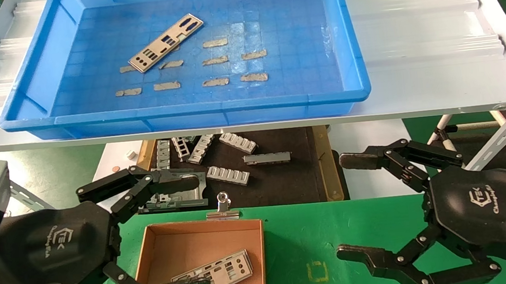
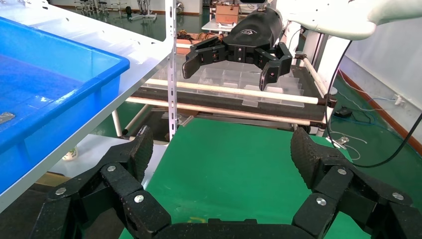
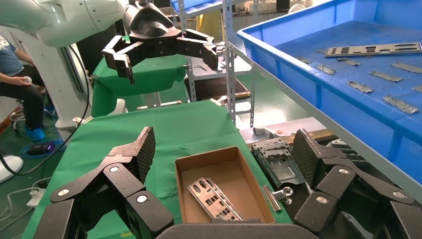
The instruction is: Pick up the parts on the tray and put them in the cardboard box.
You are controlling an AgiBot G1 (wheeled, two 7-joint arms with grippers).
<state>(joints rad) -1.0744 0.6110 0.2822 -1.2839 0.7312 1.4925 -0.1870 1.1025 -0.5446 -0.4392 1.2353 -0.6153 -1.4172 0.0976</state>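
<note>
Here, your left gripper (image 1: 167, 236) has its fingers spread wide and empty, hanging above the left edge of the cardboard box (image 1: 161, 248). Your right gripper (image 1: 352, 206) is equally wide apart over the green mat to the right. Two plates lie in the box; another plate (image 1: 165, 42) rests far off in the blue tray (image 1: 351, 58).
</note>
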